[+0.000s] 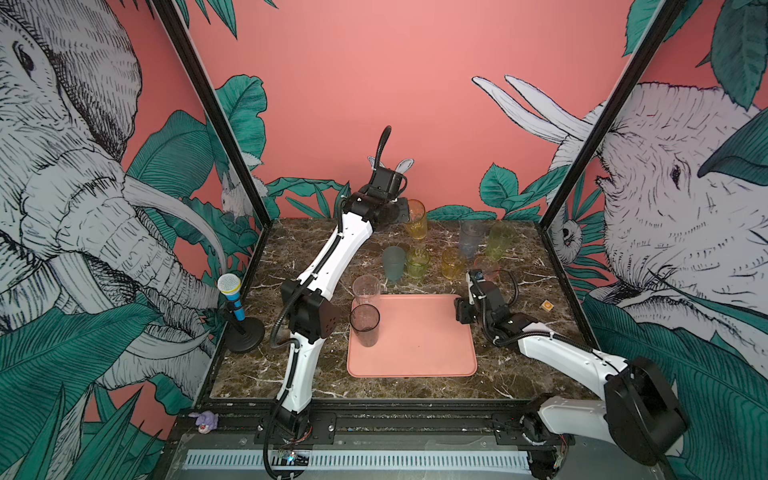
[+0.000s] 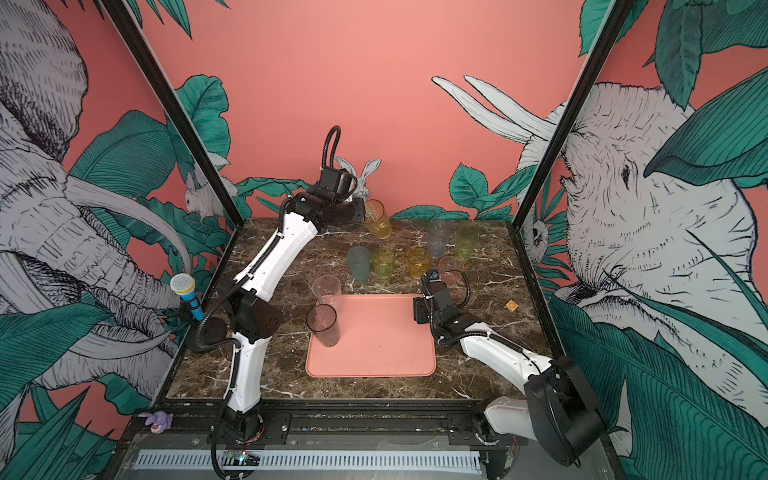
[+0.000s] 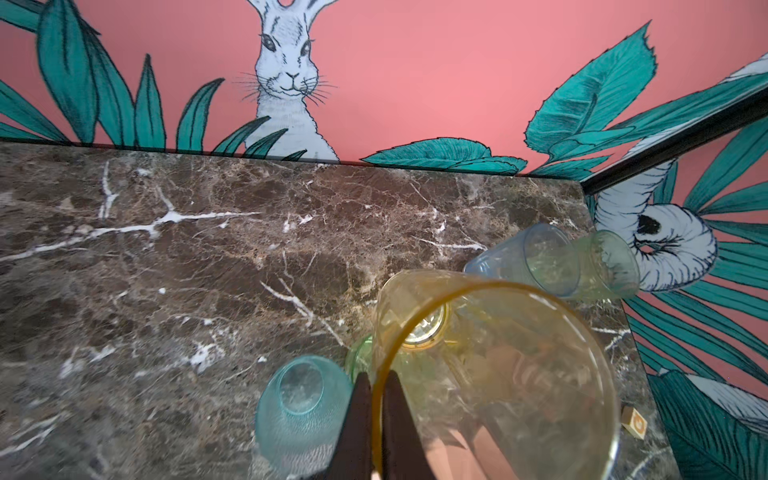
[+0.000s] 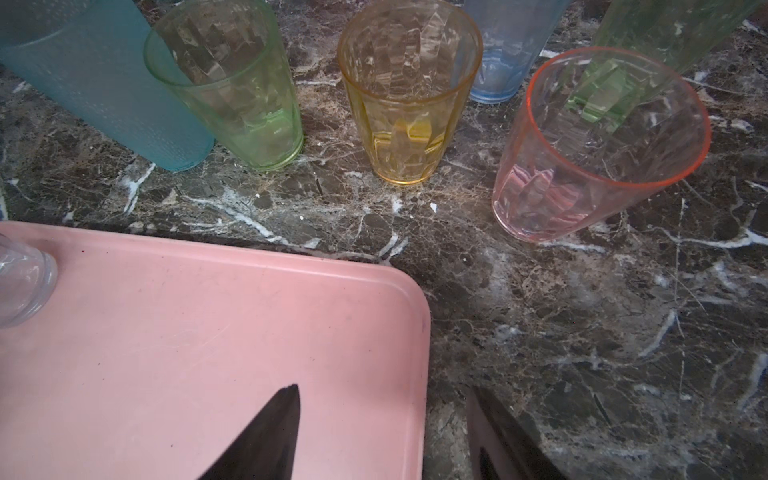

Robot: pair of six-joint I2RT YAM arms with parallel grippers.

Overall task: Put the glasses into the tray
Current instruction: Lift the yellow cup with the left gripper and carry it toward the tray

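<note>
The salmon-pink tray (image 1: 424, 340) (image 4: 208, 332) lies at the front middle of the marble table. A clear tumbler (image 1: 366, 291) and a smoky dark one (image 1: 365, 324) stand on its left side. My left gripper (image 3: 377, 374) (image 1: 402, 211) is shut on the rim of a tall amber glass (image 1: 415, 218) (image 3: 490, 353), tilted at the back of the table. On the marble behind the tray stand frosted teal (image 1: 393, 262), short yellow-green (image 1: 417, 262), short amber (image 1: 454, 262), grey-lilac (image 1: 471, 239), tall yellow-green (image 1: 500, 241) and pink (image 1: 486, 268) glasses. My right gripper (image 4: 382, 390) (image 1: 462, 311) hangs open and empty over the tray's far right corner.
A toy microphone on a black stand (image 1: 230, 291) sits at the table's left edge. A small wooden cube (image 1: 547, 306) lies near the right edge. A purple toy (image 1: 206, 419) rests on the front rail. Black frame posts rise at both back corners.
</note>
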